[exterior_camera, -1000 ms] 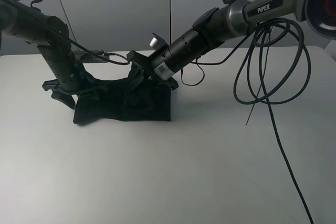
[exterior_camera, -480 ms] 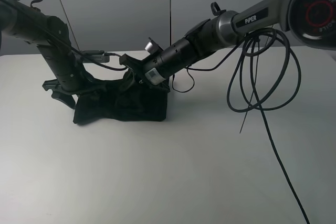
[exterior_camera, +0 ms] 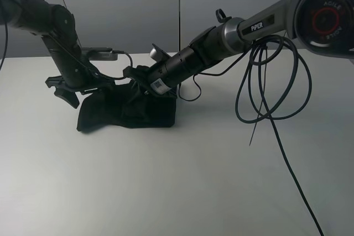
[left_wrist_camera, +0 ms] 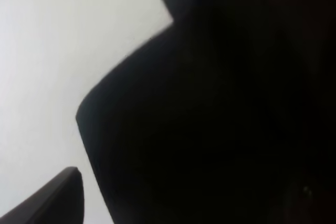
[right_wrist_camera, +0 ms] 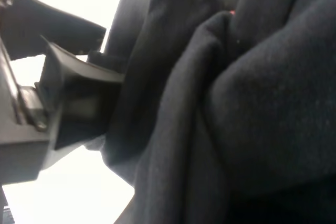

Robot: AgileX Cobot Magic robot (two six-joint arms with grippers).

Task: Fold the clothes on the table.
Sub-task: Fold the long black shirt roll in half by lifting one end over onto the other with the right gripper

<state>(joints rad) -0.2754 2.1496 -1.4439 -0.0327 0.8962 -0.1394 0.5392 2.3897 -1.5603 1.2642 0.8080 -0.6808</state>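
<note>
Right gripper (exterior_camera: 137, 77) has dragged black garment (exterior_camera: 133, 113) fold further toward counter (exterior_camera: 199, 181) left edge, jaws pinching cloth; left gripper (exterior_camera: 68, 89) lifted (jaws wide open). Fold mid-way.

The high view is evenly lit and sharp; both wrist views blur dark cloth (left_wrist_camera: 210, 103) against blown-out white.

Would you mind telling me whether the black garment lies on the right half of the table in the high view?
No, the black garment lies left of the middle of the table.
</note>
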